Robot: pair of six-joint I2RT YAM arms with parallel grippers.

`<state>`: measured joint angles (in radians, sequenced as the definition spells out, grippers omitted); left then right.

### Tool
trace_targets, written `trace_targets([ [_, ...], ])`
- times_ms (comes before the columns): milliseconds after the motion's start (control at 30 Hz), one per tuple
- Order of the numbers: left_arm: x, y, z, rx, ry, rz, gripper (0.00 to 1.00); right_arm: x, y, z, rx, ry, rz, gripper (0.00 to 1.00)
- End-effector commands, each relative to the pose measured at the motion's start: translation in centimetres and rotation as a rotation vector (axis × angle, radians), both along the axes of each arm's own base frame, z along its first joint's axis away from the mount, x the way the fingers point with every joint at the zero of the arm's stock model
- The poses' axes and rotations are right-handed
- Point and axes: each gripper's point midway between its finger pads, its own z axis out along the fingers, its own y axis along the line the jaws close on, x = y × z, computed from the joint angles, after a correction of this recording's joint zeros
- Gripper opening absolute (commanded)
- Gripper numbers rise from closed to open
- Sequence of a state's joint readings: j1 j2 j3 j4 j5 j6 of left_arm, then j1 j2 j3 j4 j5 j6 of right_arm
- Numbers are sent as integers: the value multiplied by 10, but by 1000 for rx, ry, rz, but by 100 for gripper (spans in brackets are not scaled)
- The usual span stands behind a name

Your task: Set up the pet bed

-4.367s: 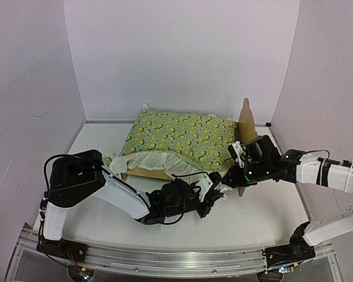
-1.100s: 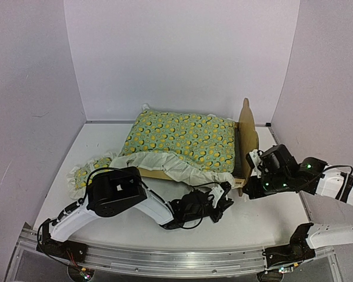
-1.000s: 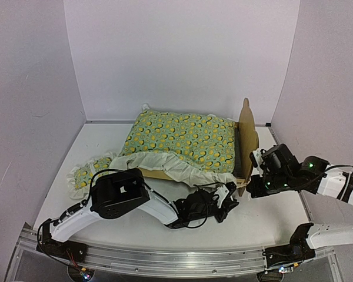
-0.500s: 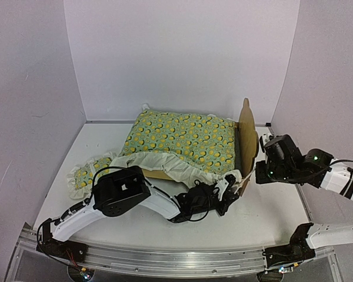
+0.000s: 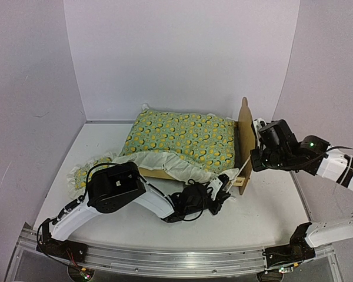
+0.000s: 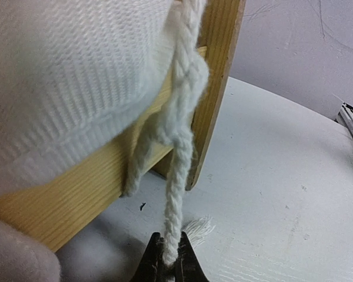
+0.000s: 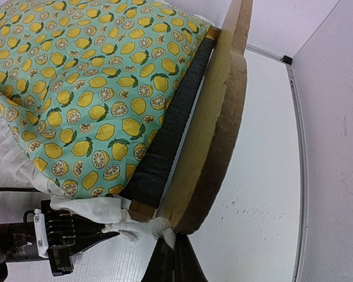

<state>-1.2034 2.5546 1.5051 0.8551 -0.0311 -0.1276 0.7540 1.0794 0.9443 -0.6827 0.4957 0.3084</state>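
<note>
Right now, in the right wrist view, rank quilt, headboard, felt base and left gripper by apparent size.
1. Quilt: largest, fills most of the left half.
2. Headboard: second, though nearness to the camera enlarges it.
3. Felt base and left gripper: look alike, so unranked; only a strip of base shows.

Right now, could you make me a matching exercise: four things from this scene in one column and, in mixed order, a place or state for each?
1. quilt
2. pillow
3. headboard
4. left gripper

a. shut on a white cord
b. on the table, off the pet bed
c. upright at the pet bed's right end
d. spread over the pet bed

Pairs: 1-d, 2-b, 3-c, 4-a
</note>
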Motion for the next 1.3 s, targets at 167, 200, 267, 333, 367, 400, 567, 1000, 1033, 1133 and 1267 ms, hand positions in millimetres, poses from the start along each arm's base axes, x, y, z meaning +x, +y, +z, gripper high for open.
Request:
trace_targets([
  [167,3,68,-132,437,127,124,0,32,3,138,119,-400,-28,0],
  [200,4,70,-138,453,136,133,0,32,8,144,132,-407,-2,0],
  [267,6,70,-146,476,145,145,0,32,15,149,151,-413,31,0],
  [333,8,69,-155,509,152,149,0,33,13,153,142,-424,24,0],
  [367,8,69,-162,529,159,152,0,33,11,156,135,-434,21,0],
  [400,8,69,-167,543,163,151,0,32,10,162,132,-448,23,0],
  [567,15,74,-175,563,169,173,0,27,9,191,176,-508,46,0],
  [1000,-6,44,-95,459,112,16,44,-68,8,13,383,177,57,12],
  [1033,-13,43,-85,451,94,-11,50,-76,7,2,400,223,49,22],
  [1133,-37,46,-56,436,49,-93,72,-93,1,-23,419,302,26,41],
  [1267,-68,56,-3,362,28,-208,78,-99,-6,-41,377,317,29,66],
])
